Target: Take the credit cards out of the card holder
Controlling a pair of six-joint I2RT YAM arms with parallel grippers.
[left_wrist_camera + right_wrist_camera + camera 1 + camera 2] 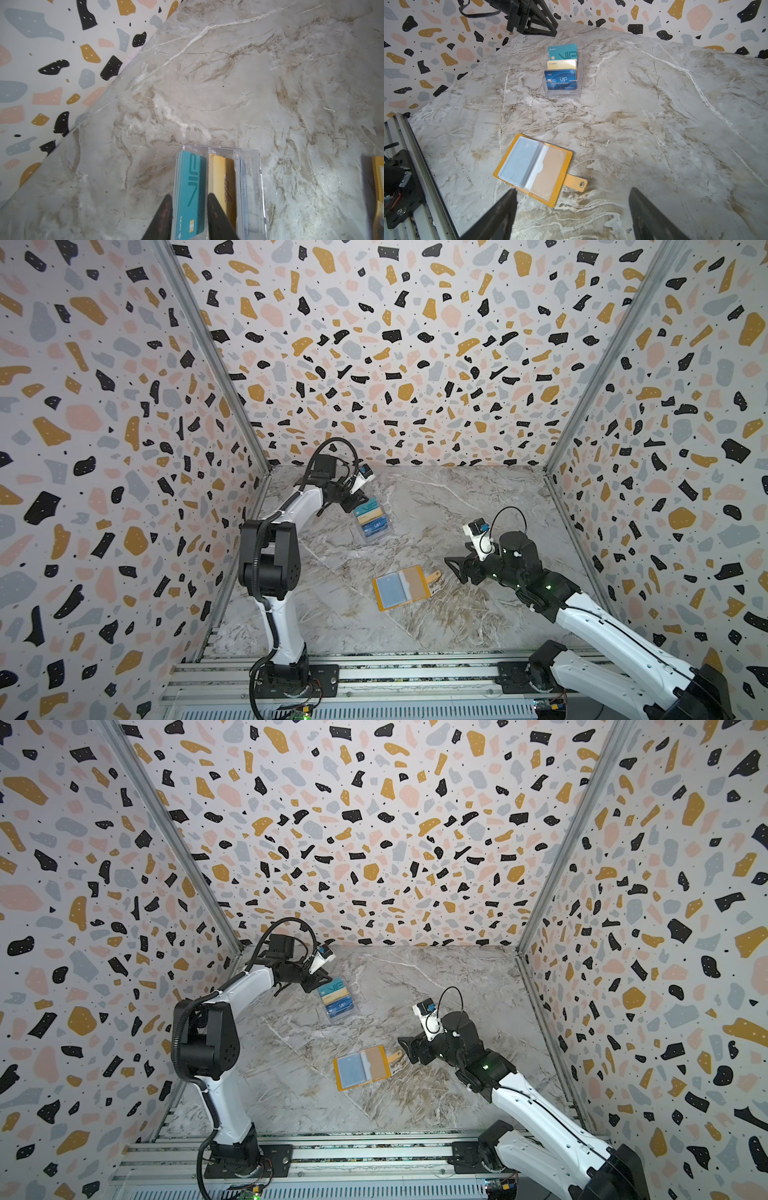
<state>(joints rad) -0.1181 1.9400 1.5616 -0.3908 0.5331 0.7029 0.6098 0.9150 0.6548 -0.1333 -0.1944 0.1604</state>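
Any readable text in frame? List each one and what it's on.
"AJON", "VIP": teal card, rear tier of the clear box.
"NO", then digits too small to read: gold card, middle tier.
"logo", "VIP": blue card, front tier; its number line is too small to read.
Card holder: no text visible.

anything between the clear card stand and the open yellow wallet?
Nothing: only bare marble tabletop separates the clear card stand from the card holder, plainest in the right wrist view.
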